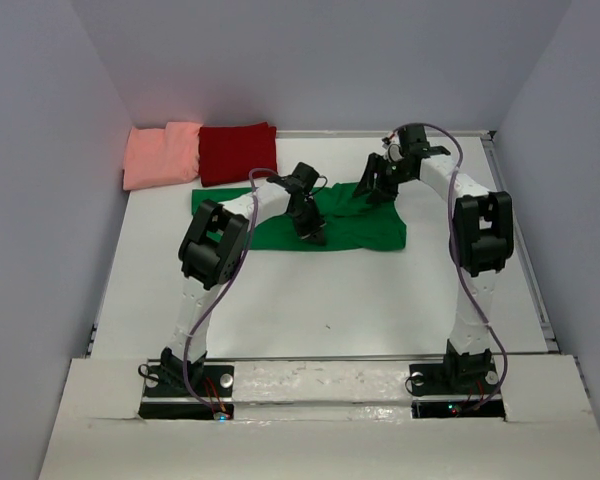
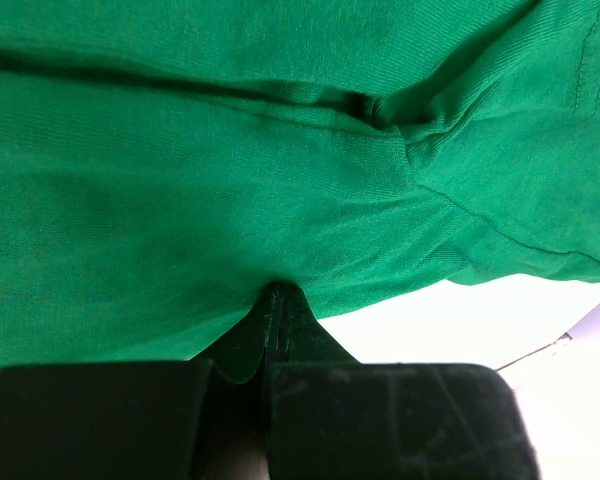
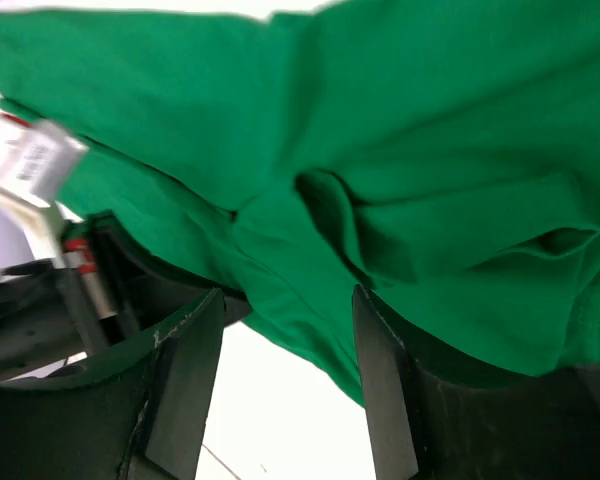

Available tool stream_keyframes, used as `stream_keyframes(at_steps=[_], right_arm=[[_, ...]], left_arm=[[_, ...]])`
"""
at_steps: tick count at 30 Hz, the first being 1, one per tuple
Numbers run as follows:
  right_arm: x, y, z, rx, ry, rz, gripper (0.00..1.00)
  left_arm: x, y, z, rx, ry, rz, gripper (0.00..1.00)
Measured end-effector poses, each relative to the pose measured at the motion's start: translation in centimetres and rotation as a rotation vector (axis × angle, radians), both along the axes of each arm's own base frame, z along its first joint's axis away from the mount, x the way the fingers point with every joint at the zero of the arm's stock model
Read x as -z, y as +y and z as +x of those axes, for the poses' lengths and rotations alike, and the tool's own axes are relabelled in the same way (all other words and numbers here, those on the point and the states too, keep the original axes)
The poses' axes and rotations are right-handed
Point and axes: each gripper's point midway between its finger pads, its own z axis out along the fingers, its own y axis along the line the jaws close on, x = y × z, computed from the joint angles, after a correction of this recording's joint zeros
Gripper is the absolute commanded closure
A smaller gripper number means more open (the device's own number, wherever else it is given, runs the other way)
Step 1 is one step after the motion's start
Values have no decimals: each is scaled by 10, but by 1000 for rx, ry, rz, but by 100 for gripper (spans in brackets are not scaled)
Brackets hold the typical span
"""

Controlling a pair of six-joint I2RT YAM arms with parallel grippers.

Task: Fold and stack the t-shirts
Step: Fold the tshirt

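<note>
The bright green t-shirt [image 1: 350, 228] lies partly folded and rumpled on the table's far middle. My left gripper [image 1: 313, 237] is at its front edge, and in the left wrist view the jaws [image 2: 277, 296] are shut together, pinching the green fabric [image 2: 230, 180]. My right gripper [image 1: 373, 190] is over the shirt's back right part. Its jaws stand open [image 3: 285, 305] with the green cloth [image 3: 420, 150] lying below and beyond them, not clamped. The salmon-pink t-shirt [image 1: 162, 155] and the dark red t-shirt [image 1: 237, 152] lie folded side by side at the back left.
The white table [image 1: 320, 310] is bounded by grey walls on the left, back and right. A metal rail [image 1: 525, 250] runs along the right edge. The left arm's dark wrist [image 3: 50, 300] shows at the left of the right wrist view, close by.
</note>
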Motion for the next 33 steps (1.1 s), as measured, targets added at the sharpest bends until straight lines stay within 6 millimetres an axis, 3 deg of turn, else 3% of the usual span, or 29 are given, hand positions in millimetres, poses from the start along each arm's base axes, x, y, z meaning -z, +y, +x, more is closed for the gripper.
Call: stream_keyframes(at_steps=[5,17,33], right_arm=[[28,4,-15,-30,90,-26,44],[52,10,-21,-56,141,-29,44],[52,28,-5,-87,107,-13,48]], left_arm=[[0,0,0,1,6,2,100],[0,-1,0,3,10,5,100],[0,-1,0,4,11,4,100]])
